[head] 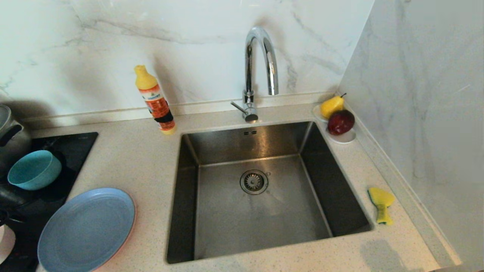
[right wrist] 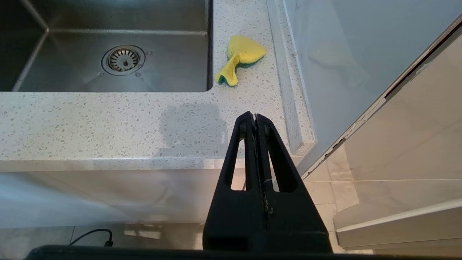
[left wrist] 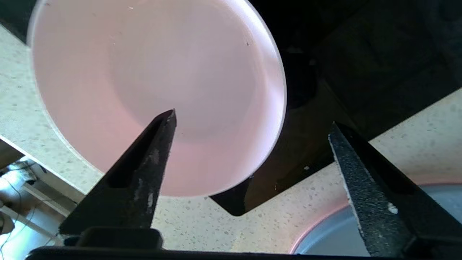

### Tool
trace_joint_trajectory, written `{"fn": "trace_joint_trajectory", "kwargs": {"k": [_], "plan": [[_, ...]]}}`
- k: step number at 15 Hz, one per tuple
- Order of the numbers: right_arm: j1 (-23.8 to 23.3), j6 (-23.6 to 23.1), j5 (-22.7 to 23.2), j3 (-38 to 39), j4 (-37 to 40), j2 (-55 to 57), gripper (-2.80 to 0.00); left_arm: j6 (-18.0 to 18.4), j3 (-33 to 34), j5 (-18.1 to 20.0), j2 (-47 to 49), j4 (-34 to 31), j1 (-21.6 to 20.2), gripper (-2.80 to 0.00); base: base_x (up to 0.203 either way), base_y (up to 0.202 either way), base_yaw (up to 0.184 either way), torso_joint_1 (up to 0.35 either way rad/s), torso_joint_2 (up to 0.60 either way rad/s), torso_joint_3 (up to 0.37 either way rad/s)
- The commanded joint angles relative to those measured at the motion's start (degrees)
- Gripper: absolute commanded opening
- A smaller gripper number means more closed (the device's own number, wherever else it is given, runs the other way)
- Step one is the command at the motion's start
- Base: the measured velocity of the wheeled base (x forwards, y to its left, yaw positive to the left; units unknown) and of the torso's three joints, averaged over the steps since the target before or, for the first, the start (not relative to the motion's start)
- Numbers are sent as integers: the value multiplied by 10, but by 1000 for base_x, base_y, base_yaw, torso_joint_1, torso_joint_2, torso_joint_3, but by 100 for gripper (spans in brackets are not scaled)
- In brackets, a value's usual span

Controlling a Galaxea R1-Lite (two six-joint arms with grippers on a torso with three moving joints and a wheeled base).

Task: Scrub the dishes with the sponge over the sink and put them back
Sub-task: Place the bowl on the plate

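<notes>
The pale pink bowl (left wrist: 155, 83) sits partly on the black cooktop (left wrist: 361, 72). My left gripper (left wrist: 252, 118) hangs open above it, holding nothing. One fingertip (left wrist: 169, 119) is over the bowl's inside and the other stands outside its rim. The grey-blue plate (head: 87, 230) lies on the salmon-pink plate, of which only a rim (head: 133, 223) shows. The teal bowl (head: 34, 170) stands on the cooktop. The yellow sponge (head: 382, 204) lies on the counter right of the sink (head: 242, 226). My right gripper (right wrist: 255, 116) is shut and empty, off the counter's front edge near the sponge (right wrist: 242, 57).
A chrome tap (head: 261, 68) rises behind the sink. A yellow-and-orange bottle (head: 155, 100) stands to its left. A white saucer (head: 346, 138) with a pear and an apple is in the back right corner. A steel pot (head: 9, 132) sits at the far left.
</notes>
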State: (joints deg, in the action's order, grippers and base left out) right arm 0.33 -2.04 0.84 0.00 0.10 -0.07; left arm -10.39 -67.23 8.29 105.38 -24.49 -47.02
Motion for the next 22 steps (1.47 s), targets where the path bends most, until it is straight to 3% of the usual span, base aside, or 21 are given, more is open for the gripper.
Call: {"fn": "trace_joint_trajectory", "kwargs": {"k": [1,9,10,22], "plan": [[0,0,0,0,0,0,-280,-1,1,1,13,0,0,0,0,0,0,0,0,0],[0,-1,0,0,0,0,-280,-1,-2,2,40,1,0,0,0,0,0,0,0,0],[0,-1,0,0,0,0,-280,-1,-3,1,40,1,0,-280,0,0,0,0,0,0],[0,0,1,0,0,0,-280,-4,-4,0,29,2,0,-280,0,0,0,0,0,0]]}}
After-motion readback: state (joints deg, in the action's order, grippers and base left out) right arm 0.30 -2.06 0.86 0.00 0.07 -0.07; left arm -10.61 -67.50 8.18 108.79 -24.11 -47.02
